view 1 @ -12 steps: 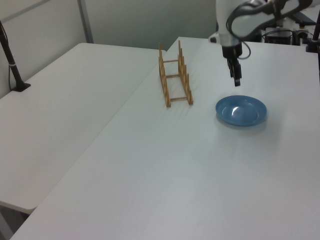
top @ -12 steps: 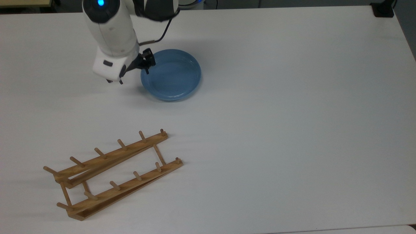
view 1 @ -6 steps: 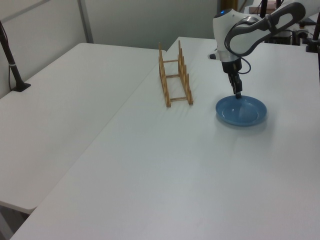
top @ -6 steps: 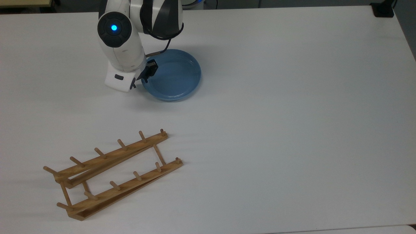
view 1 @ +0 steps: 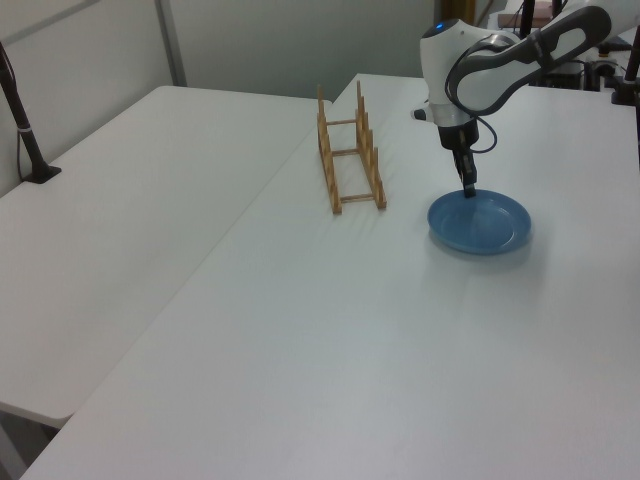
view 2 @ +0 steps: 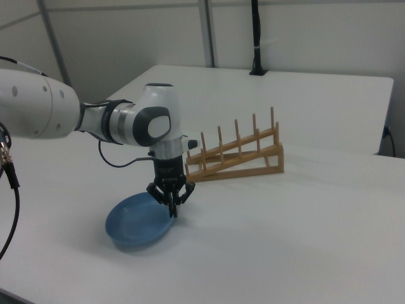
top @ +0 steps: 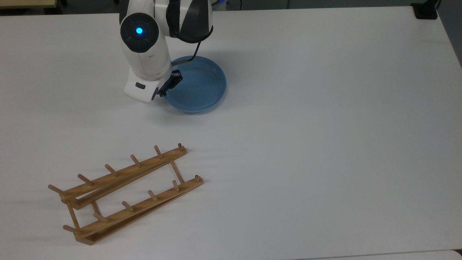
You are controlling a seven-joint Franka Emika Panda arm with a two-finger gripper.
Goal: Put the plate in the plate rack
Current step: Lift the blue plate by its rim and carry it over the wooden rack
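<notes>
A large white table spreads across the top view, its surface plain and matte; a second white table abuts it on the left view's left, a narrow seam running between the two. On that second table, near its far-left edge in the left view, a black post rises from a small black base, with a thin cable along it; in the right view a similar black post stands at the far edge of the table. Behind the tables run grey partition walls with pale metal uprights.
</notes>
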